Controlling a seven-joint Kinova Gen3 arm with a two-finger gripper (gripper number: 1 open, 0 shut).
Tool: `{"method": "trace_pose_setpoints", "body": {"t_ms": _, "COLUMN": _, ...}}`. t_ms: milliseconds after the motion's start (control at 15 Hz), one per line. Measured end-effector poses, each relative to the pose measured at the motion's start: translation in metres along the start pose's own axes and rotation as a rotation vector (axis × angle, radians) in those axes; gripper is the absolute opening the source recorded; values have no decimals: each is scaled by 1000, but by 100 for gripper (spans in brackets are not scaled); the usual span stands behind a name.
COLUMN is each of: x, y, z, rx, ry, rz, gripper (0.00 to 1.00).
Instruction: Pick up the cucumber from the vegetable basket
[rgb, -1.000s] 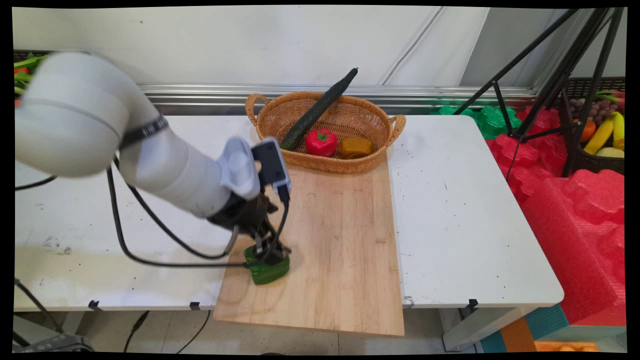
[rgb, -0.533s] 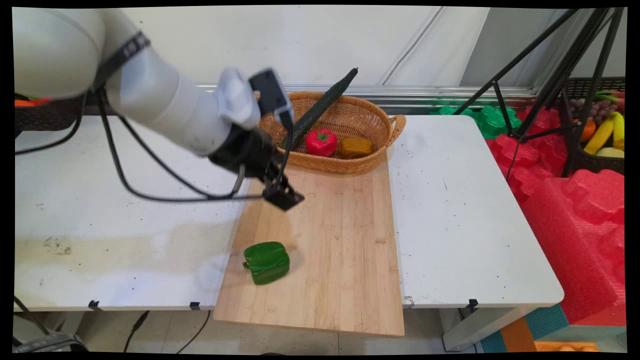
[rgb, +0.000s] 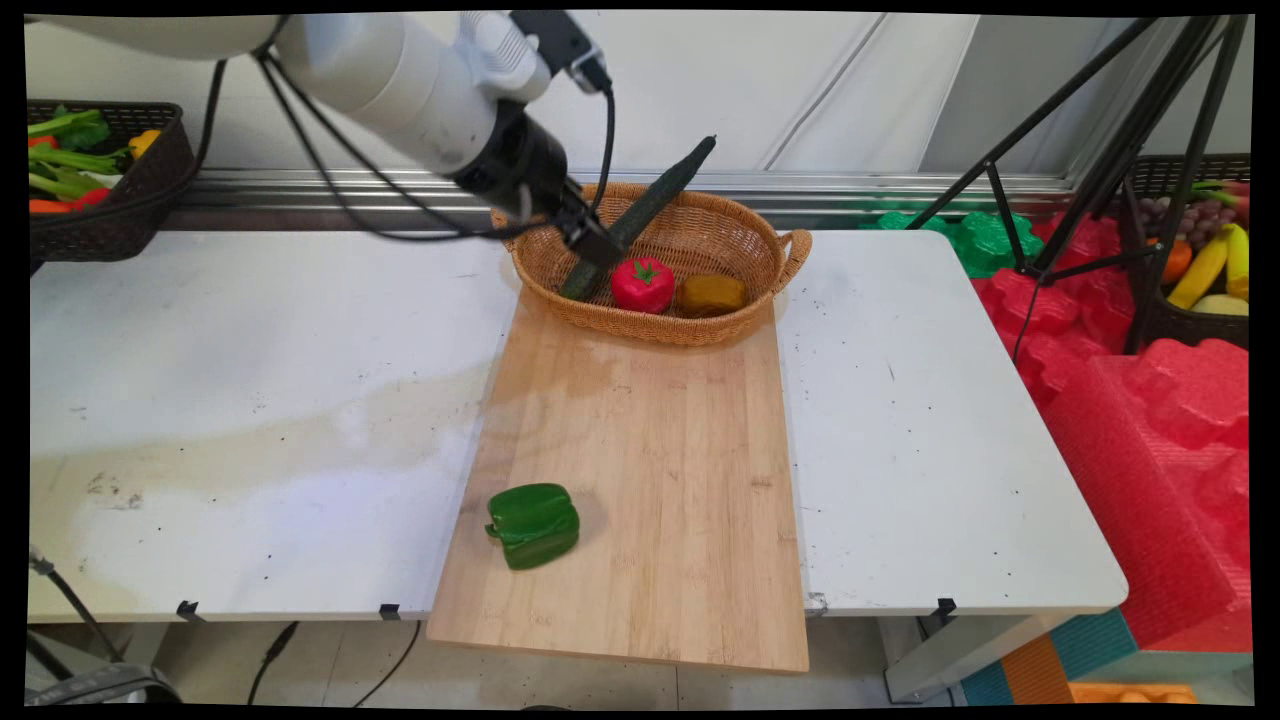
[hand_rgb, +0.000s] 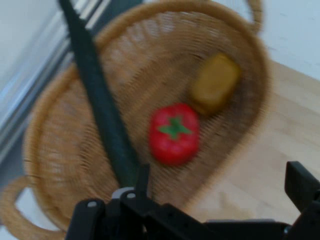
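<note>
My gripper hangs open and empty over the left part of a wicker basket, close to a long dark cucumber that leans on the basket's far rim. A red tomato and a brownish-yellow piece lie in the basket beside it. In the hand view the open gripper looks down on the cucumber, the tomato, the yellow piece and the basket's weave. A green bell pepper lies alone near the front left of the wooden board.
A dark basket of vegetables stands at the back left. To the right of the table are a black tripod, red foam blocks and a fruit basket.
The gripper let go of the green pepper on the board, rose, and swung back to the basket. The pepper stays where it was put down.
</note>
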Motion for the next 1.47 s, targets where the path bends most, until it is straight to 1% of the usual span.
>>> {"method": "trace_pose_setpoints", "body": {"t_ms": 200, "x": 9, "y": -20, "z": 20, "rx": 40, "ry": 1, "rz": -30, "gripper": 100}}
{"method": "trace_pose_setpoints", "body": {"t_ms": 400, "x": 19, "y": -44, "z": 55, "rx": 81, "ry": -18, "rz": -69, "gripper": 100}}
{"method": "trace_pose_setpoints", "body": {"t_ms": 800, "x": 32, "y": -73, "z": 133, "rx": 122, "ry": -75, "rz": -148, "gripper": 100}}
{"method": "trace_pose_setpoints", "body": {"t_ms": 1067, "x": 36, "y": -85, "z": 174, "rx": 128, "ry": -107, "rz": -187, "gripper": 100}}
{"method": "trace_pose_setpoints", "body": {"t_ms": 1200, "x": 37, "y": -89, "z": 195, "rx": 122, "ry": -124, "rz": -202, "gripper": 100}}
{"method": "trace_pose_setpoints", "body": {"t_ms": 1467, "x": 37, "y": -94, "z": 225, "rx": 110, "ry": -145, "rz": -224, "gripper": 100}}
